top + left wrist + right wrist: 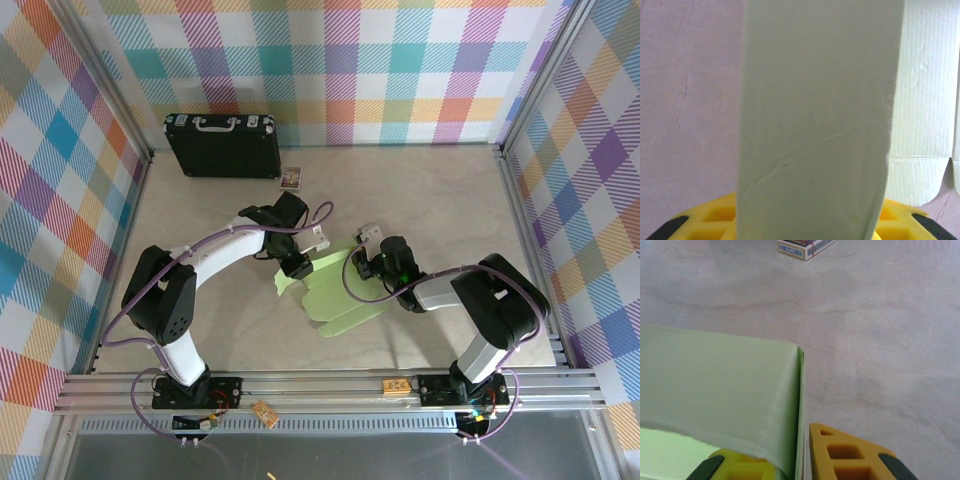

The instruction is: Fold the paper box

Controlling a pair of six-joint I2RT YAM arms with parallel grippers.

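The pale-green paper box (340,295) lies partly folded at the table's centre, between both arms. My left gripper (298,266) is at its left edge. In the left wrist view a raised panel of the paper box (820,110) stands across my left gripper (800,222) and hides the gap. The yellow fingers (705,222) show wide apart on either side of the panel. My right gripper (362,266) is at the box's far right edge. In the right wrist view my right gripper (800,455) is partly open around a folded edge of the paper box (725,385).
A black briefcase (222,145) with a silver handle stands at the back left. A small printed box (291,177) lies beside it, the same printed box (802,247) lying ahead of my right gripper. An aluminium rail (320,385) borders the near edge. Checked walls enclose the table.
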